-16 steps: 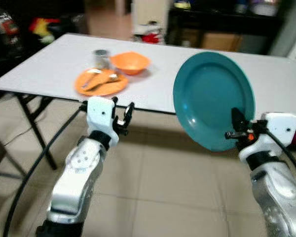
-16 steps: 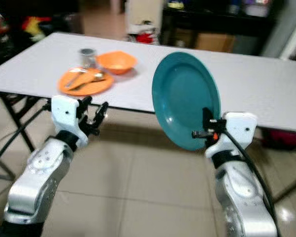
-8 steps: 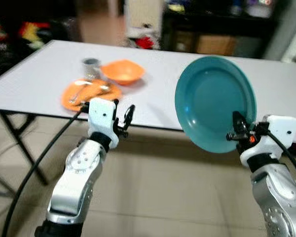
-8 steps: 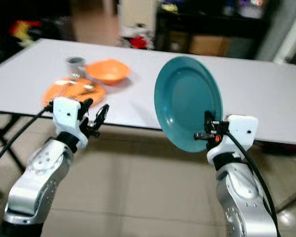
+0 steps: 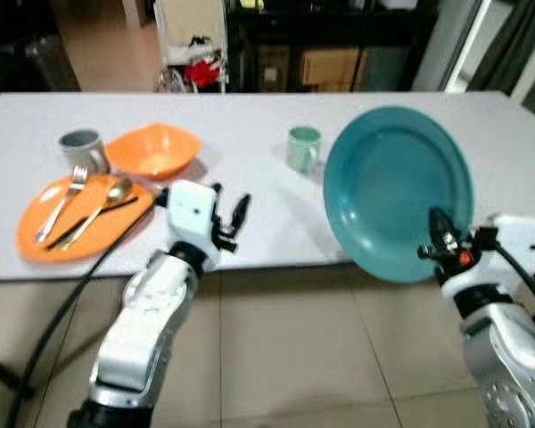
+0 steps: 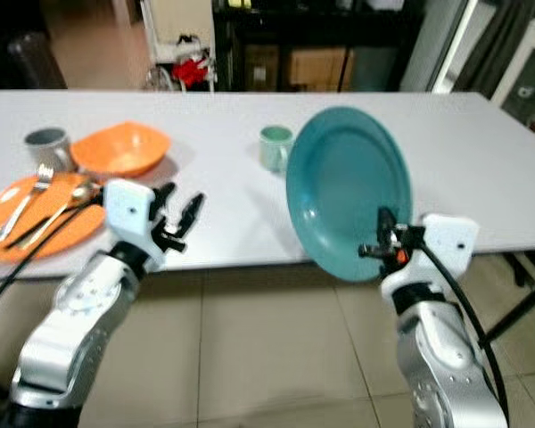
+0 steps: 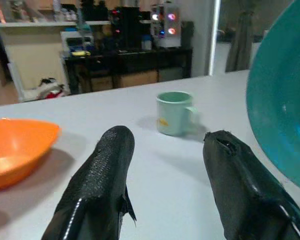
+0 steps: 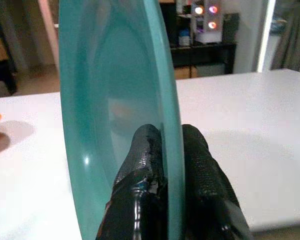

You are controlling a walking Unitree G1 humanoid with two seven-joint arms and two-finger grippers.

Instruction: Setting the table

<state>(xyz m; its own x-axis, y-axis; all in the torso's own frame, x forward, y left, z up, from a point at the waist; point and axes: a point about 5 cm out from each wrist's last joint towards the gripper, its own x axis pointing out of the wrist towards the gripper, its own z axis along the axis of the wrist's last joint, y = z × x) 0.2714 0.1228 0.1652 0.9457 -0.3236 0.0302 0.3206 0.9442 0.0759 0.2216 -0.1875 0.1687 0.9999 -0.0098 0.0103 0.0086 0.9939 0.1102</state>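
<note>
Jaws of right gripper [image 5: 439,239] pinching upright teal plate [image 5: 394,189]

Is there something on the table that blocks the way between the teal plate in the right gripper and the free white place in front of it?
Nothing visible does. The right gripper holds the teal plate upright at the table edge; the green mug stands further back, to the plate's left.

A home dining space: a long white table [image 5: 250,192] crosses the middle of the frame, beige tiled floor [image 5: 276,357] lies below, and dark shelving [image 5: 339,45] holding boxes and household clutter lines the top.
</note>
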